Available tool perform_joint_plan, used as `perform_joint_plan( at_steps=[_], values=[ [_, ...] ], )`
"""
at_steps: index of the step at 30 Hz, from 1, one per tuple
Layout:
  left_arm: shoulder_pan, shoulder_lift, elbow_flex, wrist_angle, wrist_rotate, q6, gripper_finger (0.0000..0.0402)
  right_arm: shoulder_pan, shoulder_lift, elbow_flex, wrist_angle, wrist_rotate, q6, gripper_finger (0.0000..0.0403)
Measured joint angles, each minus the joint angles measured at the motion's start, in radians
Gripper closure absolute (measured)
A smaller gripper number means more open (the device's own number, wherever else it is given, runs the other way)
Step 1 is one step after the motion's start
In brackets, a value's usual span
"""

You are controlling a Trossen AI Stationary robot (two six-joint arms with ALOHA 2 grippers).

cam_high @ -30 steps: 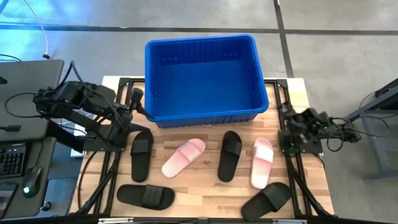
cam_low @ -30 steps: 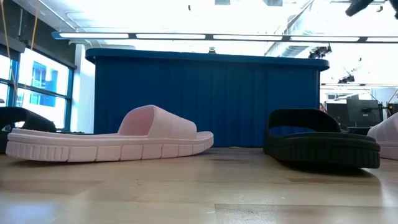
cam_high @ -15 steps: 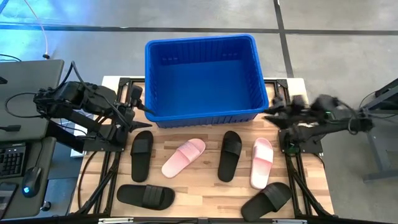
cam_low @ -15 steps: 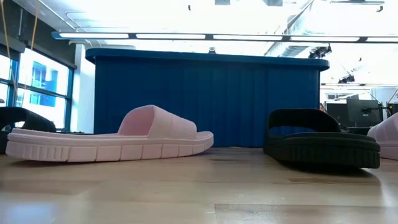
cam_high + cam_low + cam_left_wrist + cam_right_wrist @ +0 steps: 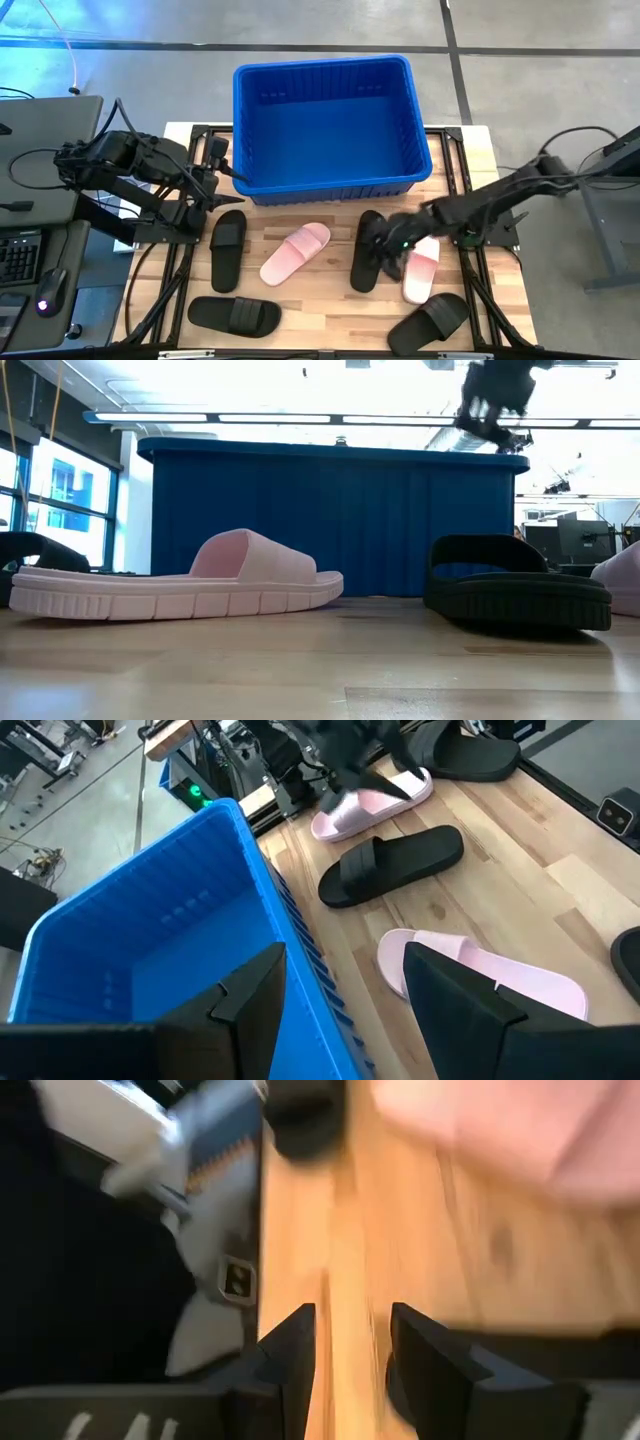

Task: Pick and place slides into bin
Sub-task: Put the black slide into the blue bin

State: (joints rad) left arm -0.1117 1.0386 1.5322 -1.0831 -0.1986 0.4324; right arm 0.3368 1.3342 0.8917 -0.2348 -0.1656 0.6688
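Note:
The blue bin (image 5: 325, 125) stands at the table's far middle. Six slides lie sole-down on the table: black ones (image 5: 228, 250), (image 5: 370, 250), (image 5: 235, 315), (image 5: 430, 320) and pink ones (image 5: 295, 252), (image 5: 420, 265). My right gripper (image 5: 392, 243) is open and empty, hovering high (image 5: 495, 400) over the gap between the middle black slide (image 5: 515, 585) and the right pink slide. My left gripper (image 5: 222, 168) is open and empty by the bin's near left corner (image 5: 230, 815).
The bin's near wall (image 5: 340, 525) rises right behind the slides. Bare wooden table (image 5: 320, 300) shows between the two rows of slides. A keyboard and mouse (image 5: 45, 290) sit off the table's left side.
My right gripper has swung from beside the table's right edge toward the left and near side. It is now out over the middle black slide and the right pink slide, still well above them. No slide has moved.

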Motion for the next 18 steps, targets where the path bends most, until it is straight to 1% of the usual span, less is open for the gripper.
perform_joint_plan(
  at_steps=[2,6,8,11,13,15,18],
  values=[
    [0.0,0.0,0.0,-0.01,0.003,0.006,0.0208,0.011,0.065,0.033,-0.05,0.004,0.038,0.0279],
    [0.0,0.0,-0.001,-0.053,0.005,0.007,0.0208,0.017,0.17,0.13,-0.202,0.067,0.008,0.0279],
    [0.0,0.0,-0.012,-0.057,0.006,0.004,0.0208,0.021,0.211,0.198,-0.309,0.114,0.006,0.0279],
    [0.0,0.001,-0.023,-0.071,0.007,0.004,0.0208,0.036,0.287,0.301,-0.517,0.23,-0.002,0.0279],
    [0.0,0.0,-0.03,-0.074,0.007,0.005,0.0208,0.051,0.337,0.37,-0.656,0.35,0.001,0.0279],
    [0.0,0.003,-0.04,-0.074,0.007,0.005,0.0208,0.067,0.39,0.423,-0.766,0.459,0.042,0.0279],
    [0.0,0.008,-0.053,-0.076,0.007,0.006,0.0208,0.089,0.473,0.47,-0.866,0.53,0.097,0.0279]
  ],
)
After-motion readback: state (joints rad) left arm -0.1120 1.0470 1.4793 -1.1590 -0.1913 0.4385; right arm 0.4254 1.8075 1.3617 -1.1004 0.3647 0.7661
